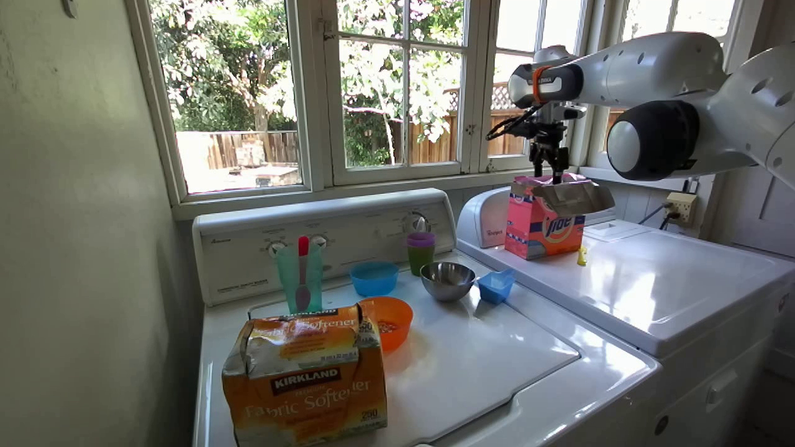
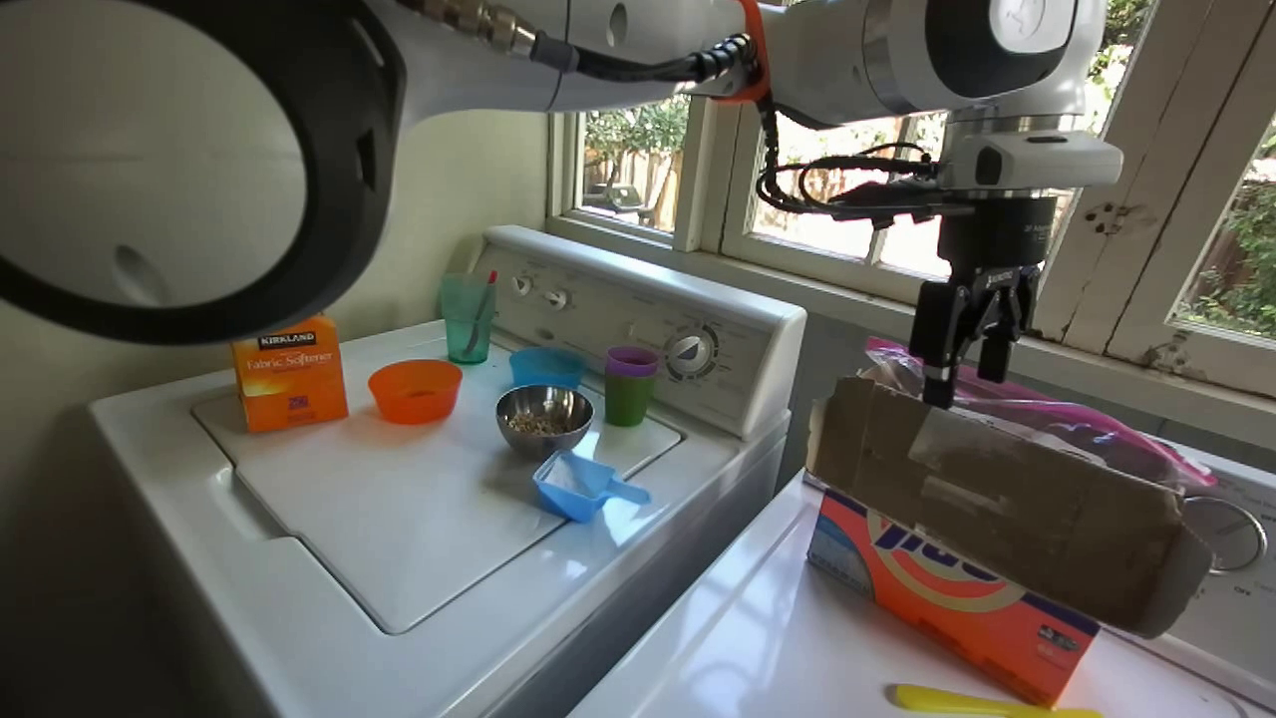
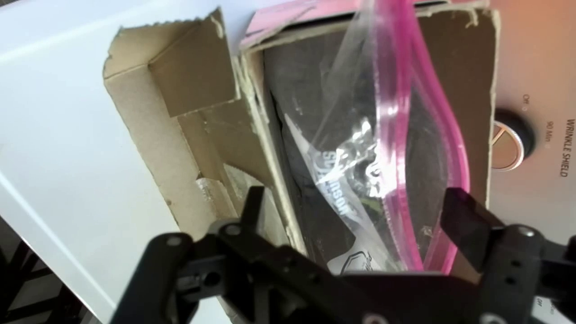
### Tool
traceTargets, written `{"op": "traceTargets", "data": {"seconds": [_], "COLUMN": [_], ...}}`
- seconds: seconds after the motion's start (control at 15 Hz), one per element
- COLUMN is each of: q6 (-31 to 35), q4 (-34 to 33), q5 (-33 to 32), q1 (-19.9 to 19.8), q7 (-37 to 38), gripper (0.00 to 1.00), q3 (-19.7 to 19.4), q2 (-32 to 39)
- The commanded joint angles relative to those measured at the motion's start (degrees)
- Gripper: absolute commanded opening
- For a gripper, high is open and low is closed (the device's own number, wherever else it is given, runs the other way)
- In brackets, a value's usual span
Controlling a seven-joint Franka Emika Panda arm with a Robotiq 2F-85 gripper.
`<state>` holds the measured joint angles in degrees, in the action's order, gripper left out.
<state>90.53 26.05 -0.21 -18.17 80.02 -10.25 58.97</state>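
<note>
At the far left in an exterior view, an orange fabric softener box (image 1: 307,379) stood on a white desk (image 1: 490,354), the flat top of a washing machine (image 1: 596,372). Behind it, a see-through green cup (image 1: 289,279) held a spoon (image 1: 303,246), whose red handle poked above the rim. Next came a blue bowl (image 1: 374,279) near the control panel (image 1: 366,233), with an orange bowl (image 1: 397,323) in front of it, partly hidden by the fabric softener box. Then followed two stacked cups (image 1: 421,254), purple set inside green, and a metal bowl (image 1: 447,284) with grainy bits inside. Just beside the metal bowl sat a blue scoop (image 1: 495,288) holding something white.

Further right, on a second white desk (image 1: 671,273), the top of a dryer (image 1: 714,354), stood a pink-and-orange detergent box (image 1: 546,230), its torn cardboard flap (image 1: 574,200) folded over the front. A clear plastic bag (image 3: 396,135) with a pink zip strip lay in the box's opening and stuck up past its edge. The pincer (image 1: 548,177) pointed down over the box, its fingers (image 3: 468,220) spread apart; in the wrist view the bag's pink strip showed between them. Whether either finger touched the bag or the flap could not be told. A slim yellow thing (image 1: 582,256) lay just in front of the box. The robot arm (image 1: 652,68) reached in from the right.
</note>
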Motion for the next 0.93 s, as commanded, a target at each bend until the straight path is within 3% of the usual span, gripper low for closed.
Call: {"op": "traceTargets", "data": {"seconds": [0.0, 0.07, 0.2, 0.67, 0.8, 0.87], "q6": [-2.08, -2.09, -2.18, -1.69, -1.47, -1.19], "q4": [-0.04, 0.21, 0.76, 1.02, 0.6, -0.1], "q5": [-0.18, -0.24, -0.12, -0.08, -0.17, -0.14], "q1": [0.12, 0.2, 0.22, 0.15, 0.13, 0.05], "q7": [0.15, 0.06, -0.13, -0.07, -0.12, -0.21], "gripper": [0.97, 0.74, 0.68, 0.13, 0.01, 0.0], "q3": [0.36, 0.33, 0.43, 0.48, 0.43, 0.46], "q2": [-0.74, -1.23, -2.5, -3.75, -3.09, -2.5]}}
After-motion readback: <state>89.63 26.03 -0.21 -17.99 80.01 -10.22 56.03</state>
